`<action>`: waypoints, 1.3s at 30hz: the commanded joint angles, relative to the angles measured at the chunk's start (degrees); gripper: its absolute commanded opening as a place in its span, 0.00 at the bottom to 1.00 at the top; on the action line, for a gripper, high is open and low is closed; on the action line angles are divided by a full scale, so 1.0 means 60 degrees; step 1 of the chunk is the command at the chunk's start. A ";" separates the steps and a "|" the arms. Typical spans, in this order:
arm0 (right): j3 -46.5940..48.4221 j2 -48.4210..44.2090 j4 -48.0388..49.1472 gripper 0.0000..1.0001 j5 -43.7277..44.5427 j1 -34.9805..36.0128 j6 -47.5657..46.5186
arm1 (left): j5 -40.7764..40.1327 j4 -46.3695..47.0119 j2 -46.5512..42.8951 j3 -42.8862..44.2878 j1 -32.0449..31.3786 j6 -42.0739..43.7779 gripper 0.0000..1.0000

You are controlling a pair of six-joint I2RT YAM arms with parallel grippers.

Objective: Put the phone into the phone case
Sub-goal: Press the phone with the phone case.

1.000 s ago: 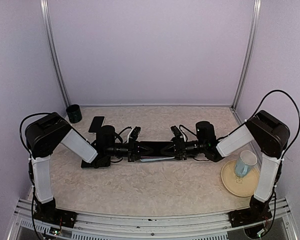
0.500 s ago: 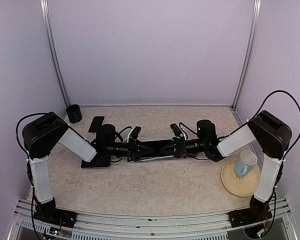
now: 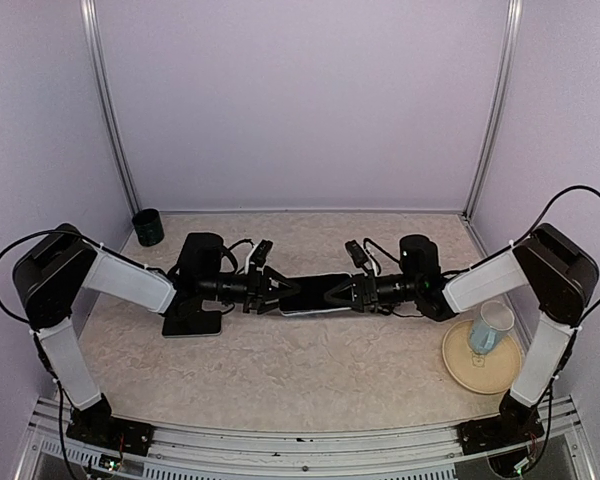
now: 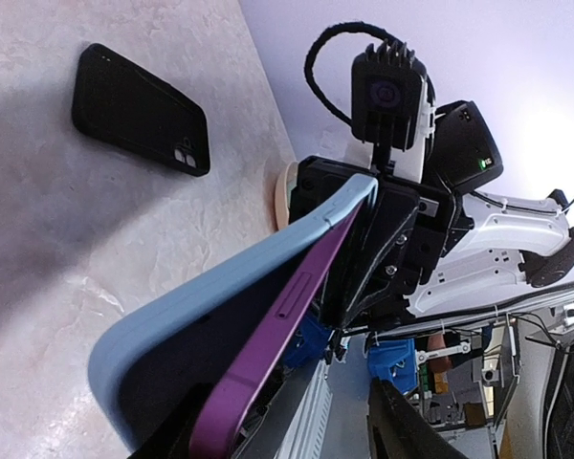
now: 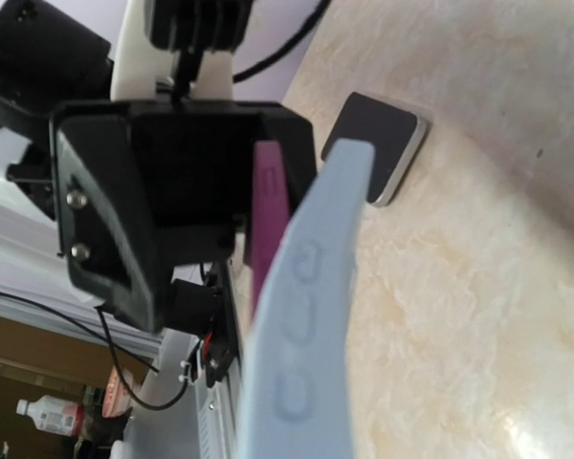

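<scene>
A purple phone (image 4: 268, 354) (image 3: 310, 296) lies partly in a light blue phone case (image 4: 182, 316), held off the table between my two arms. My right gripper (image 3: 340, 294) is shut on the far end of the case and phone (image 4: 359, 196). My left gripper (image 3: 278, 294) is at the other end with its jaws open: one finger (image 4: 407, 426) stands apart from the phone's edge. The right wrist view shows the case's button edge (image 5: 306, 316) with the purple phone (image 5: 266, 210) beside it, running up into the left gripper (image 5: 253, 163).
A black phone case (image 4: 139, 110) lies flat on the table. A black slab with a silver rim (image 3: 192, 322) lies under the left arm. A black cup (image 3: 148, 227) stands at the back left. A mug (image 3: 490, 328) sits on a beige plate (image 3: 470, 372) at the right.
The left jaws have opened from shut on the phone's end. The right jaws have closed tight. The left arm has stretched out, its elbow swinging left, and the phone sits a little higher.
</scene>
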 commanded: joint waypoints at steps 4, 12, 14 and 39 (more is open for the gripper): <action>-0.0139 -0.0750 -0.0197 0.00 -0.0131 -0.0037 -0.0654 | -0.0791 -0.1530 -0.0809 -0.0065 0.0184 0.0785 0.54; -0.0192 -0.1408 -0.1536 0.00 -0.0069 -0.0038 -0.2153 | -0.1221 -0.2302 -0.1575 -0.0329 0.0231 0.1556 0.70; -0.0253 -0.1634 -0.1914 0.00 -0.0022 -0.0040 -0.2602 | -0.1251 -0.2454 -0.1758 -0.0373 0.0228 0.1722 0.73; -0.0520 -0.3526 -0.4430 0.00 -0.1002 0.0573 -0.6945 | -0.0077 -0.2506 -0.2308 -0.0219 -0.0643 0.3160 0.88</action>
